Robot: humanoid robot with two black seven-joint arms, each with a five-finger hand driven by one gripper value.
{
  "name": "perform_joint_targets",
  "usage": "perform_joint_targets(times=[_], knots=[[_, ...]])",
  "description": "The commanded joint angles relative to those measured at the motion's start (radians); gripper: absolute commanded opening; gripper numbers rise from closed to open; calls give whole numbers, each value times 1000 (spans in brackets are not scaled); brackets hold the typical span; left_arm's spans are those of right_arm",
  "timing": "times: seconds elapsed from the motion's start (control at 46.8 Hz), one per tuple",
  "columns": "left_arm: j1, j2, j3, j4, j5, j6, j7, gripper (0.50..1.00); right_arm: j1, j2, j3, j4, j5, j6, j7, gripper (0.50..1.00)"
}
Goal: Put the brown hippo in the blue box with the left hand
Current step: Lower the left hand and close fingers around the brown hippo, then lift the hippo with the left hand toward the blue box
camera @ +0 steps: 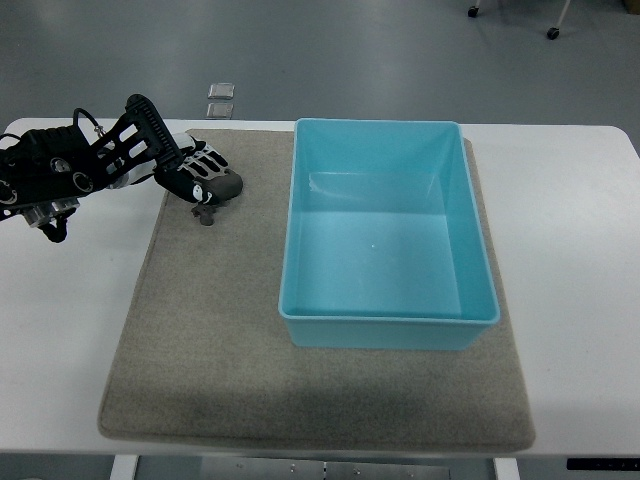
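Fingers (203, 165) of left hand (190, 172) curl around brown hippo (215, 192) on mat (210, 330).

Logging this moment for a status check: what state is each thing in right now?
Left hand: closed around the hippo, over the mat's far left corner.
Hippo: held, outside the box.
Blue box: upright on the mat, empty.
Mat: flat on the table.
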Motion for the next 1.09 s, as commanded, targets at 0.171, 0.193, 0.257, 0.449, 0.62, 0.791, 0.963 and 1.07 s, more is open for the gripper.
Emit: perform_joint_targets(times=[0.171, 0.193, 0.257, 0.449, 0.62, 0.791, 0.963, 1.07], knots=[[-2, 0, 0, 0, 0, -3, 11, 752, 0, 0, 0, 0, 0, 0, 0, 936], [-2, 0, 0, 0, 0, -3, 11, 752, 0, 0, -1, 0, 0, 0, 0, 936], [-2, -1, 0, 0, 0, -3, 11, 750, 0, 0, 0, 0, 0, 0, 0, 936], [-2, -1, 0, 0, 3, -6, 12, 711, 0, 0, -1, 0, 0, 0, 0, 936], [-2, -3, 0, 0, 43, -6, 26, 666, 0, 0, -1, 0, 0, 0, 0, 936], [-2, -3, 0, 0, 43, -12, 31, 589, 0, 0, 0, 0, 0, 0, 0, 936], [-6, -1, -3, 0, 43, -12, 31, 500, 0, 0, 0, 0, 0, 0, 0, 936], [-6, -1, -4, 0, 43, -14, 31, 500, 0, 0, -1, 0, 0, 0, 0, 936]])
